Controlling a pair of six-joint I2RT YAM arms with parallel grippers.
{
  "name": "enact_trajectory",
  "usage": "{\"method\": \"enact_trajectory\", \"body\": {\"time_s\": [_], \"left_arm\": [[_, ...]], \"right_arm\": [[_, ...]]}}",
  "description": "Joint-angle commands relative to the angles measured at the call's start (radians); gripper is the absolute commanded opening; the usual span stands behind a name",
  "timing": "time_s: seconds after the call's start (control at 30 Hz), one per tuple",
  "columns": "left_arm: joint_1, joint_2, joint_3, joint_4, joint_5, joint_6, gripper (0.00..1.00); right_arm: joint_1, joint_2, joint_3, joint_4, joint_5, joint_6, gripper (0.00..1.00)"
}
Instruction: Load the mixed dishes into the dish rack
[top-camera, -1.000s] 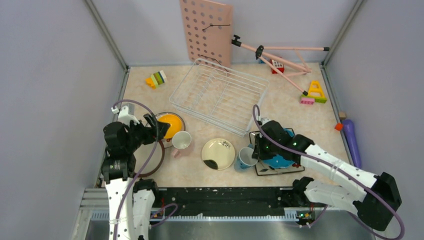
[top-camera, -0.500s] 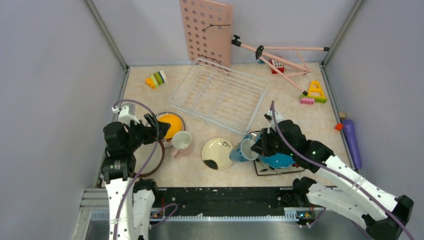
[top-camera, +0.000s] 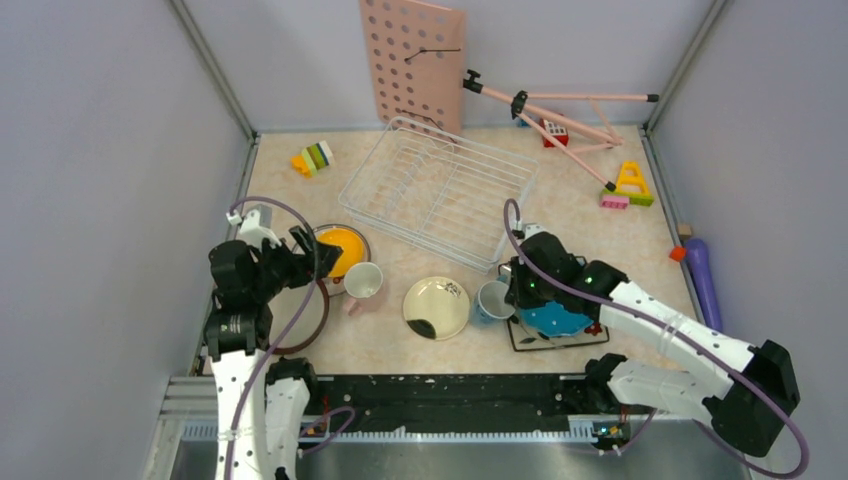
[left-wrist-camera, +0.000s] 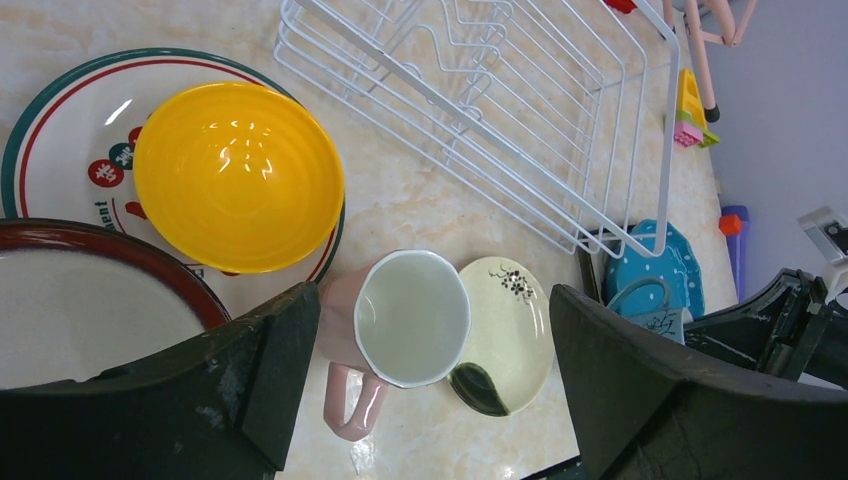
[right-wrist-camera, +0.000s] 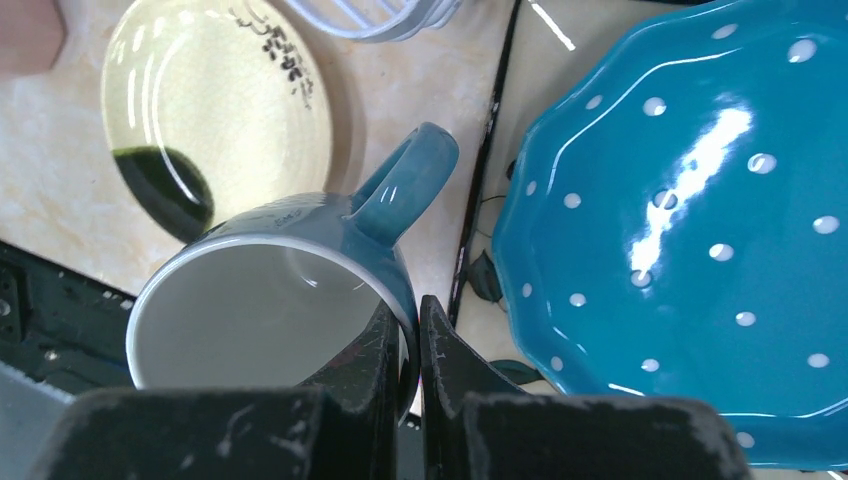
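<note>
- Two claws, two states: the right gripper (right-wrist-camera: 405, 322) is clamped on the rim of the blue cup (right-wrist-camera: 235, 320), one finger inside and one outside
- That cup sits between the cream plate (right-wrist-camera: 215, 105) and the teal polka-dot plate (right-wrist-camera: 690, 230), its handle pointing toward the dish rack (top-camera: 437, 192)
- The left gripper (left-wrist-camera: 430, 330) hangs with jaws spread wide above the yellow bowl, holding nothing
- The yellow bowl (left-wrist-camera: 238, 175) rests on a green-rimmed plate (left-wrist-camera: 60, 130), next to a red-rimmed plate (left-wrist-camera: 70, 300)
- The rack stands on the table just beyond these dishes

Bright even overhead light, soft faint shadows, white glare on teal plate (right-wrist-camera: 680, 250) and yellow bowl (left-wrist-camera: 238, 175), sharp focus
</note>
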Motion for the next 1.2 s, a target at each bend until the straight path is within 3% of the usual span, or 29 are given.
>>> {"method": "enact_trajectory", "body": {"time_s": [0.0,0.13,0.27,0.33,0.4,0.5,0.63,0.77,0.87,1.03,1.17], "left_arm": [[-0.001,0.018,0.000,0.049,0.027,-0.005,0.90],[-0.002,0.026,-0.003,0.052,0.037,-0.007,0.90],[-0.017,0.059,-0.010,0.084,0.134,-0.062,0.92],[-0.017,0.082,-0.039,0.164,0.267,-0.168,0.93],[-0.018,0.109,-0.084,0.356,0.421,-0.356,0.93],[-0.024,0.130,-0.135,0.620,0.510,-0.620,0.95],[-0.036,0.140,-0.106,0.687,0.481,-0.755,0.98],[-0.081,0.171,-0.111,0.781,0.445,-1.011,0.98],[-0.151,0.204,-0.109,0.849,0.427,-1.184,0.98],[-0.311,0.241,-0.048,0.724,0.322,-1.289,0.94],[-0.365,0.252,-0.068,0.902,0.318,-1.446,0.94]], "right_arm": [[0.013,0.019,0.054,0.035,0.091,0.013,0.00],[0.020,-0.026,0.042,0.098,0.018,-0.005,0.00],[0.019,-0.149,0.045,0.226,-0.183,-0.024,0.00],[0.019,-0.201,0.046,0.294,-0.204,-0.005,0.00],[0.017,-0.226,0.047,0.359,-0.206,0.019,0.00],[-0.001,-0.213,0.050,0.489,-0.270,0.077,0.00],[-0.014,-0.174,0.037,0.805,-0.377,0.233,0.00],[-0.015,-0.102,0.029,1.062,-0.421,0.348,0.00],[-0.015,-0.053,0.036,1.176,-0.425,0.383,0.00],[-0.015,0.001,0.069,1.274,-0.404,0.396,0.00],[-0.015,0.028,0.085,1.292,-0.402,0.396,0.00]]}}
